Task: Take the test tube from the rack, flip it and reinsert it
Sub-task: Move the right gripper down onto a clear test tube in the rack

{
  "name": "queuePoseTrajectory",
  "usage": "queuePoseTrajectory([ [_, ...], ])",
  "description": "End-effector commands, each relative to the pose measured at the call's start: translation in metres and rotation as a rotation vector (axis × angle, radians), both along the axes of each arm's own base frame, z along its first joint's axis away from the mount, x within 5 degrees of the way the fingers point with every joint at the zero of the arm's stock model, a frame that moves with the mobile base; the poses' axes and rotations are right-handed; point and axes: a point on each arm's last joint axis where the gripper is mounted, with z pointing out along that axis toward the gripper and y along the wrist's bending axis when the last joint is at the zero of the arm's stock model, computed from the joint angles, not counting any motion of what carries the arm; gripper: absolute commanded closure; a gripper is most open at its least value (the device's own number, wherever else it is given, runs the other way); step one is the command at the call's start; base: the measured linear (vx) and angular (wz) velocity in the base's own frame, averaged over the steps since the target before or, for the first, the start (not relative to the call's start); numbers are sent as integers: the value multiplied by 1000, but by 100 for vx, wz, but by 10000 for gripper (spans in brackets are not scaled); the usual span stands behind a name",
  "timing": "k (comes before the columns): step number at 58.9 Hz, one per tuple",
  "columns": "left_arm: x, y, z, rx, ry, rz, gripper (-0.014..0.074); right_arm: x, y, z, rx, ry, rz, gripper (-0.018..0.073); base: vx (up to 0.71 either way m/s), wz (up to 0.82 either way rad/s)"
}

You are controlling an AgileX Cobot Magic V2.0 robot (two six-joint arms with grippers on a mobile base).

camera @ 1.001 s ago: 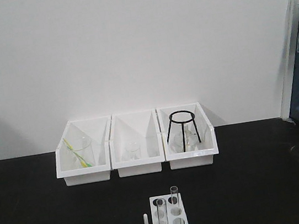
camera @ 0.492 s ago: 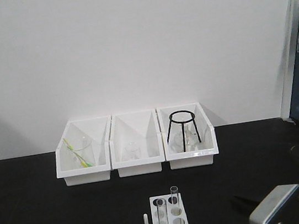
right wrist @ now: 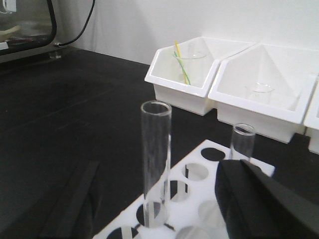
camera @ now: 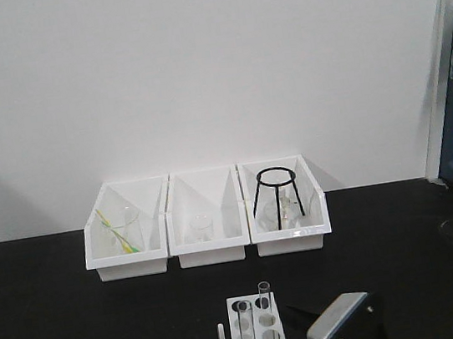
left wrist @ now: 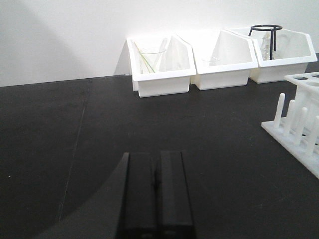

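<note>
The left gripper [left wrist: 157, 158] is held closed, idle beside the rack [left wrist: 291, 130]. The right gripper [right wrist: 164, 172], farther right a second ago, has been brought in with its fingers spread on either side of the nearer test tube [right wrist: 156, 164]. The tube is seated upright in its hole, so a grasp is judged imminent, and the bins [camera: 212, 256] behind are untouched.

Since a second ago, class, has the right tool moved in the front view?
Yes: the right tool came leftward, from the lower right a second ago to reach the rack.

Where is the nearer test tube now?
The test tube stands in the rack's left column, front view bottom centre, between the fingers of the open right claw.
</note>
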Motion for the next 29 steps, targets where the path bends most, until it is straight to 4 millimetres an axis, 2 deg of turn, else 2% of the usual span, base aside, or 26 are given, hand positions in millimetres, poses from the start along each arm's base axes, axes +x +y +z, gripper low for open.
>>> queuePoseTrajectory([
  [1,0,-1,9,-23,-91,-14,603,13,13,21,100,-115,42,40,0,0],
  [11,0,-1,9,-23,-91,-14,603,31,23,16,108,-117,36,40,0,0],
  [29,0,-1,9,-23,-91,-14,603,47,32,12,127,-120,36,66,0,0],
])
